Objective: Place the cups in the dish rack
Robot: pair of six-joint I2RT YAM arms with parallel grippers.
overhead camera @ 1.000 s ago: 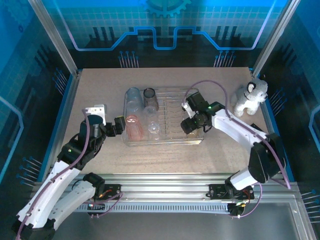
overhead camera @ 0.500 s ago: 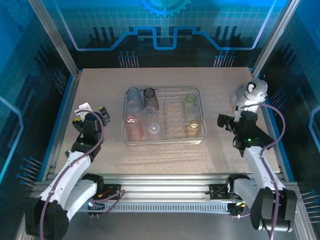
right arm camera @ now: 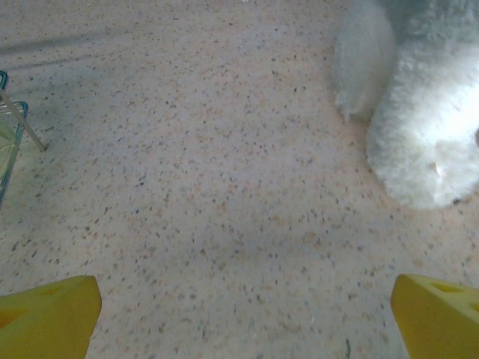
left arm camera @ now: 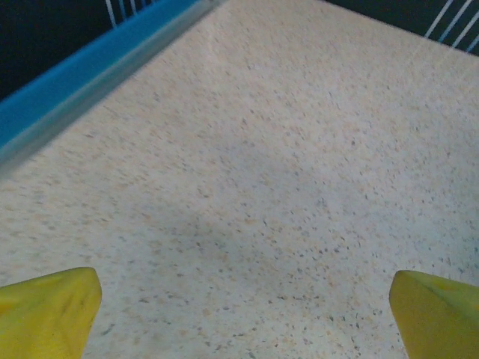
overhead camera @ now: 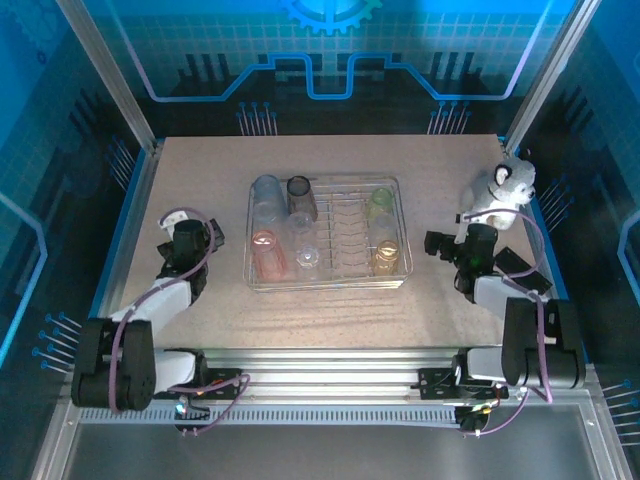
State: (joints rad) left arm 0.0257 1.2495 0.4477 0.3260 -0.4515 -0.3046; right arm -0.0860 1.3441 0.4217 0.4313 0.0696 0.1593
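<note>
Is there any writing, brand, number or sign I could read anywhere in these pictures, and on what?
No readable text anywhere.
The back wall bears only a gear outline and circuit-like lines, no letters.
The cups, the dish rack, the plush dog and the speckled table show no print or labels.

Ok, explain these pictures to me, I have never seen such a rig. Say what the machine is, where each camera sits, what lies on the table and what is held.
Two robot arms are bolted at the near edge of a table. The wide picture looks down from above and behind them. The two close-ups come from cameras on their wrists, with yellow fingertips at the bottom corners. A dish rack holds the cups, among them a red-pink cup and a yellowish cup. A white plush toy sits at the right. The left gripper and right gripper are open, holding nothing.
</note>
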